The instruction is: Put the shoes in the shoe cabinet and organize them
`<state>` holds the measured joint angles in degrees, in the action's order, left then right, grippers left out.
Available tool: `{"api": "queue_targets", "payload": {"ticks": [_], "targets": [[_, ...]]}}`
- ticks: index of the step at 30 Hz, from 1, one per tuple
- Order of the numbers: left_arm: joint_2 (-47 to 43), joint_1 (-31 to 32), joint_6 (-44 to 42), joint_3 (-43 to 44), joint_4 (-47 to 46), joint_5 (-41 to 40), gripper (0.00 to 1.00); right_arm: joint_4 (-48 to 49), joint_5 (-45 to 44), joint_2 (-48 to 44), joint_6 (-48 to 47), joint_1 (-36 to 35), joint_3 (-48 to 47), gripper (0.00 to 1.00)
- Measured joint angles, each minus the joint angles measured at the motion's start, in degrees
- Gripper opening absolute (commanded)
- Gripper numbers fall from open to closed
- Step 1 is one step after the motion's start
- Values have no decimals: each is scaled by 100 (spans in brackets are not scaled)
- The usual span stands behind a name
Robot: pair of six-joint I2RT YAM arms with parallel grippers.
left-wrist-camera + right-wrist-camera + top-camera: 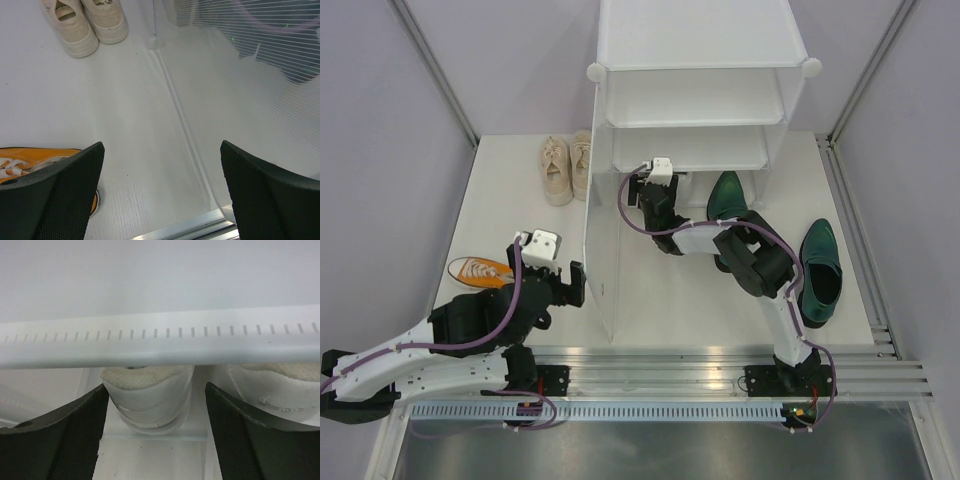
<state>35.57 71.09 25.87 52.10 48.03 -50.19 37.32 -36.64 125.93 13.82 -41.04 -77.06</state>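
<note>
The white shoe cabinet (700,60) stands at the back centre. My right gripper (655,192) reaches into its lowest tier, its fingertips hidden under a shelf. In the right wrist view this gripper (155,430) is open, its fingers flanking the heel of a white sneaker (147,395) without touching it; a second white sneaker (275,390) sits to the right. Two dark green heels (725,195) (820,270) lie on the floor at right. Cream sneakers (565,165) stand left of the cabinet. An orange sneaker (480,270) lies beside my open, empty left gripper (563,290).
A shelf's front edge (160,342) crosses just above the white sneakers. The cabinet's translucent side panel (260,75) stands close to the right of my left gripper (162,185). A metal rail (720,360) runs along the near edge. Purple walls enclose the sides.
</note>
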Motion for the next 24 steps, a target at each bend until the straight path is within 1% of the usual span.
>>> {"api": "queue_targets", "payload": {"ticks": [1, 2, 3, 5, 6, 7, 8, 11, 12, 13, 14, 15, 24], "targets": [[0, 0, 0, 0, -7, 22, 100, 20, -15, 28, -2, 0, -26, 76], [0, 0, -2, 0, -11, 37, 100, 46, -15, 52, -7, -2, -39, 66], [0, 0, -4, 0, -17, 57, 100, 66, -4, 63, 0, -4, -46, 59], [0, 0, -7, 0, -17, 81, 100, 116, 15, 68, 22, -17, -46, 48], [0, 0, -9, 0, -20, 85, 100, 125, 24, 68, 35, -15, -46, 39], [0, 0, -9, 0, -20, 87, 100, 142, 42, 68, 57, -11, -33, 35], [0, 0, -13, 0, -20, 87, 100, 179, 42, 68, 76, -11, -20, 27], [0, 0, -31, 0, -20, 94, 100, 321, 83, 68, 107, -11, 70, 19], [0, 0, -35, 0, -20, 98, 100, 407, 101, 68, 116, -9, 114, 12], [0, 0, -37, 0, -20, 103, 100, 487, 120, 68, 118, -7, 155, 9], [0, 0, -37, 0, -20, 107, 100, 577, 142, 68, 118, 0, 199, 3], [0, 0, -39, 0, -20, 109, 100, 643, 168, 68, 111, 7, 236, 1], [0, 0, -46, 0, -20, 131, 100, 1578, 597, 61, -90, 79, 726, 1]]}}
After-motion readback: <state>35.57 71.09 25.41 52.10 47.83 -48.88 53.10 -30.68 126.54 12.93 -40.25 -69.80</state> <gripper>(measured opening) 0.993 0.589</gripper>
